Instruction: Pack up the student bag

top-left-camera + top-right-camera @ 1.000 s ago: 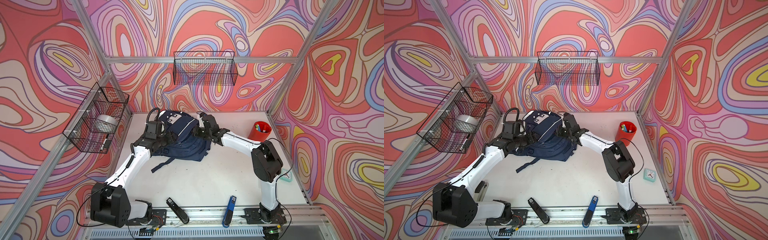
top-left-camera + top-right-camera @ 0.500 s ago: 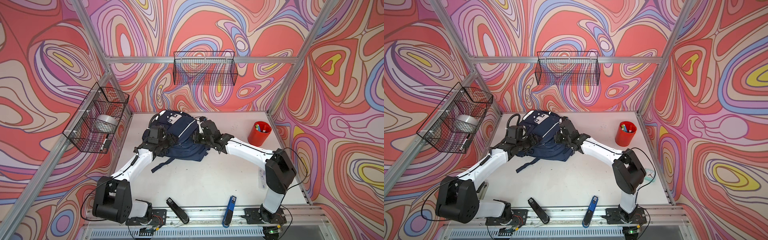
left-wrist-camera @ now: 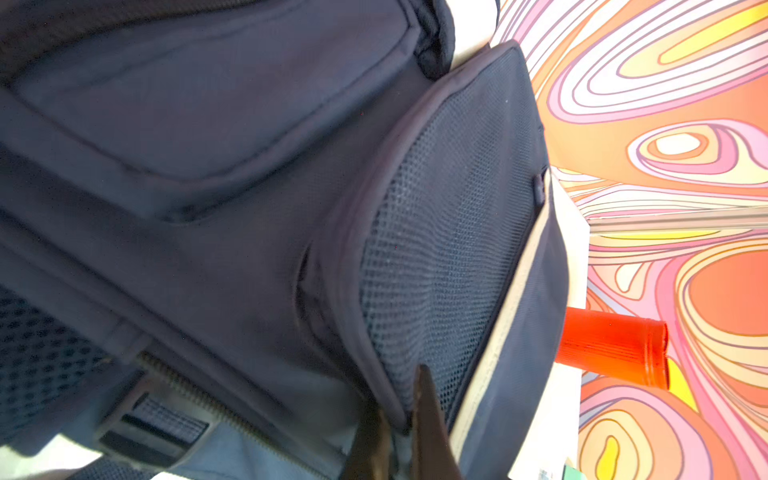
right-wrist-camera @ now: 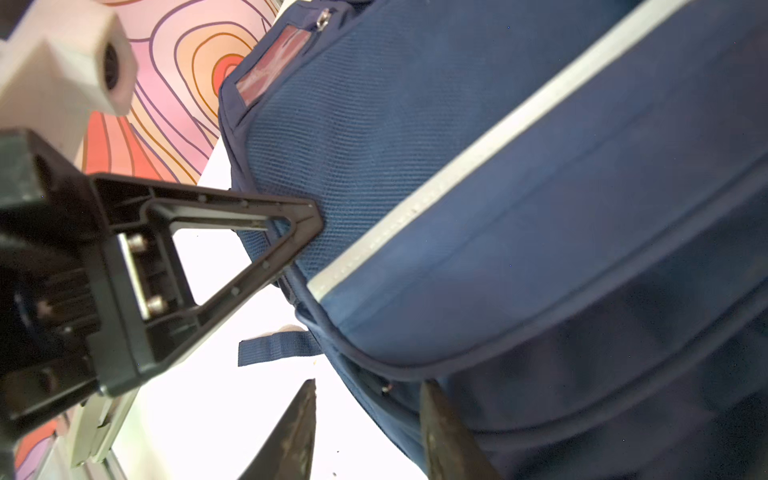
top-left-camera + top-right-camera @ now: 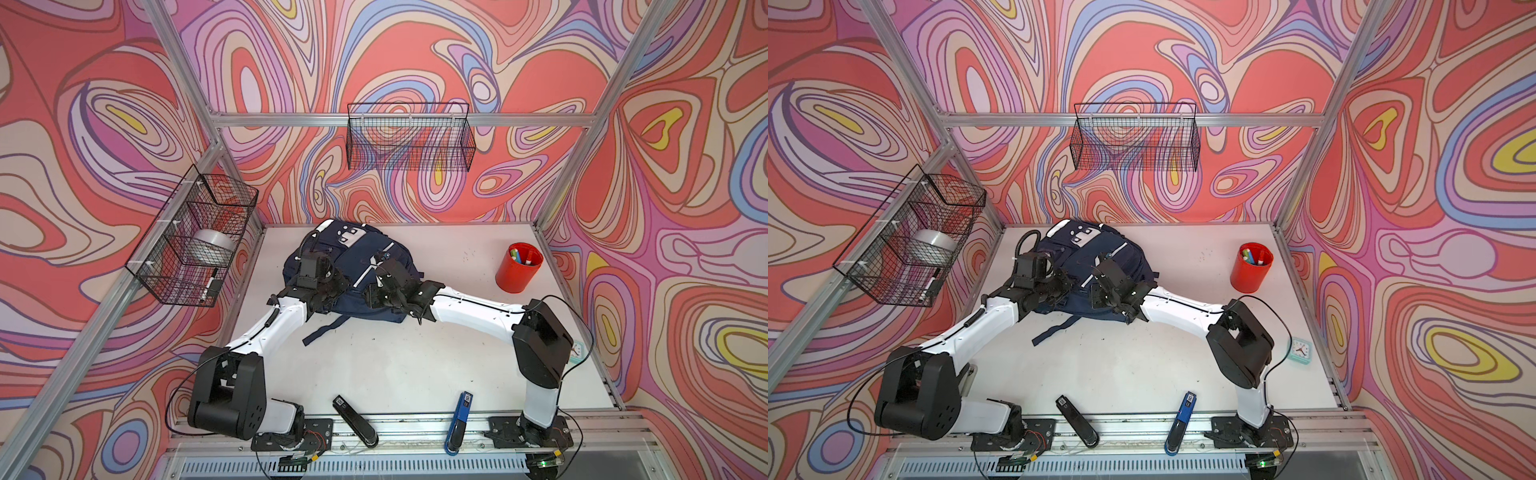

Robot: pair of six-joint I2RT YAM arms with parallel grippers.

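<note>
top pair: high, front, facing down | wrists: close against student bag (image 3: 232, 124)

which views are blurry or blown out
Right wrist view: the table is blown out to plain white, while the student bag shows sharp mesh. Left wrist view: the bag's fabric is smeared near the zip, its mesh crisper. Both top views: sharp, evenly lit, faint shadows, no glare.

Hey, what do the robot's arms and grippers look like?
The left arm and right arm have white link shells, bulky black joint housings and black looping cables. The left gripper and right gripper are black; the left's finger is an open triangular frame.
</note>
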